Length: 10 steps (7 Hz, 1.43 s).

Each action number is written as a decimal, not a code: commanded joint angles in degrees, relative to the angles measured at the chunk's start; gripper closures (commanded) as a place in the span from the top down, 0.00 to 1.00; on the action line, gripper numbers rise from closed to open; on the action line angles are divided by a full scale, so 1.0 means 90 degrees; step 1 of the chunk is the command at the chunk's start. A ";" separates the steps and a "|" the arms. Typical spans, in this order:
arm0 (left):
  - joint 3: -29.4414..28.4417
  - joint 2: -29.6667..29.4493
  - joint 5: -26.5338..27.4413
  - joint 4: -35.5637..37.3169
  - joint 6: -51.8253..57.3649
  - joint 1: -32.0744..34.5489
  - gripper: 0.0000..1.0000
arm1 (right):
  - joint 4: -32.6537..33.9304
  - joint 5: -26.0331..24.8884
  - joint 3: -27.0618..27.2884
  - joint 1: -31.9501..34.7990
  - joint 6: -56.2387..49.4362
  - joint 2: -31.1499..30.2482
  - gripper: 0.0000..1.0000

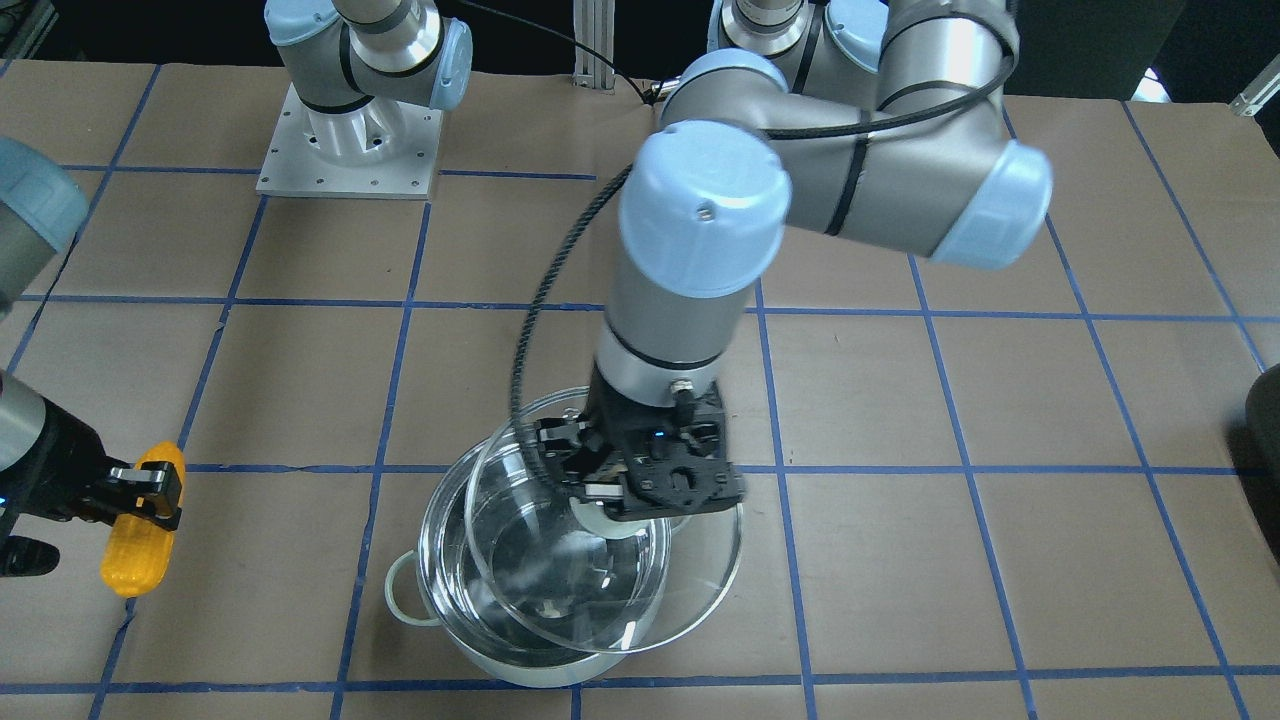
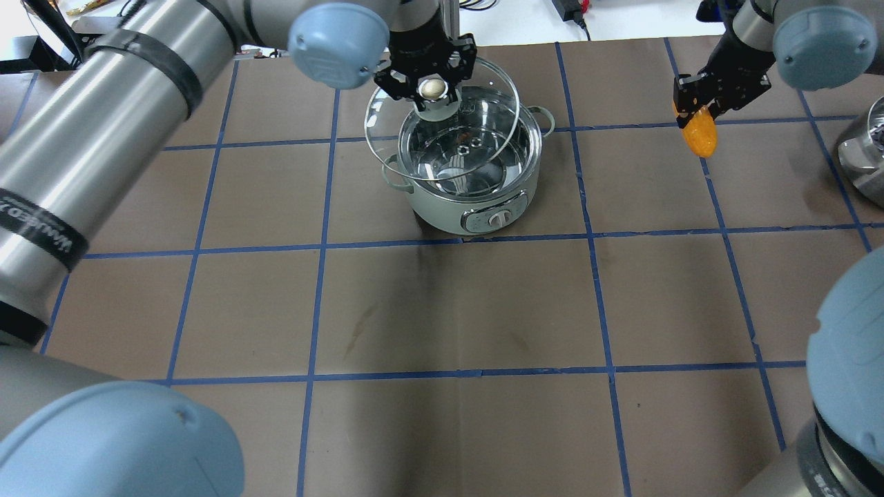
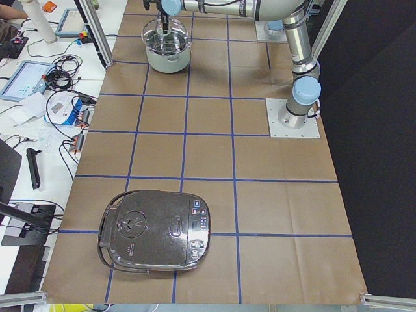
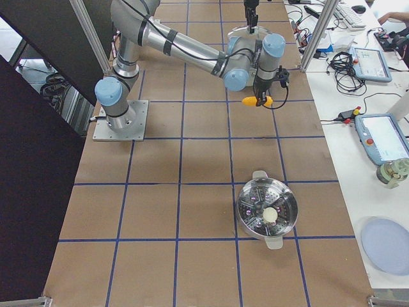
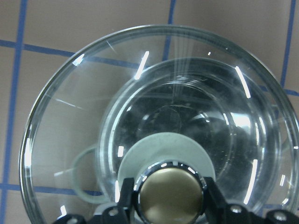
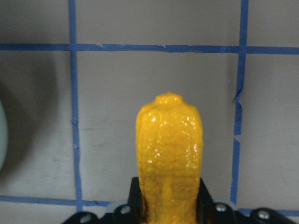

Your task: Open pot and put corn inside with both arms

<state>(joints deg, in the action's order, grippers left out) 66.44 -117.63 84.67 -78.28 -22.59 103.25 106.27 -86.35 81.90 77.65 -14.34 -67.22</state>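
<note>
The mint-white pot (image 2: pixel 442 210) stands at the far middle of the table, its steel inside showing. My left gripper (image 2: pixel 434 88) is shut on the knob (image 5: pixel 170 191) of the clear glass lid (image 2: pixel 387 117). It holds the lid tilted above the pot, shifted toward my left; the front-facing view shows the lid (image 1: pixel 690 590) overhanging the pot's rim (image 1: pixel 520 668). My right gripper (image 2: pixel 697 103) is shut on the yellow corn (image 2: pixel 699 138) and holds it above the table, well to the pot's right. The corn points forward in the right wrist view (image 6: pixel 169 149).
A black rice cooker (image 3: pixel 156 227) sits at my left end of the table. A steel steamer pot (image 4: pixel 266 210) sits at my right end. The right arm's base plate (image 1: pixel 350 130) is at the near edge. Blue tape lines grid the brown table.
</note>
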 commanded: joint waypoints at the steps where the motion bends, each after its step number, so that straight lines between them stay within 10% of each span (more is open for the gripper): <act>1: 0.0243 0.0423 0.0016 -0.0676 0.1779 -0.1262 0.11 | -0.0139 0.0062 -0.0183 0.1306 0.0973 -0.0256 0.20; 3: 0.1040 0.0268 -0.0012 0.0146 0.3498 -0.2385 0.11 | 0.0765 0.0064 -0.0475 0.2733 0.2346 0.0306 0.21; 7: 0.2675 -0.0328 -0.0032 0.2711 0.3887 -0.2723 0.23 | 0.1519 0.0034 -0.0458 0.3072 0.2765 0.1393 0.23; 8: 0.2676 -0.0455 -0.0023 0.2740 0.3887 -0.2723 0.48 | 0.1899 -0.0053 -0.0360 0.3072 0.2765 0.1607 0.27; 9: 0.2676 -0.0485 0.0006 0.2721 0.3848 -0.2732 0.99 | 0.1990 -0.0122 -0.0272 0.3072 0.2755 0.1638 0.33; 10: 0.2599 -0.0301 0.0036 0.2634 0.3809 -0.2723 1.00 | 0.1991 -0.0577 -0.0271 0.3072 0.2697 0.1580 0.99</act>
<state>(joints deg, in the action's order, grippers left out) 90.27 -121.30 84.70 -54.06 12.05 78.73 123.44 -88.19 79.08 105.28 10.37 -52.97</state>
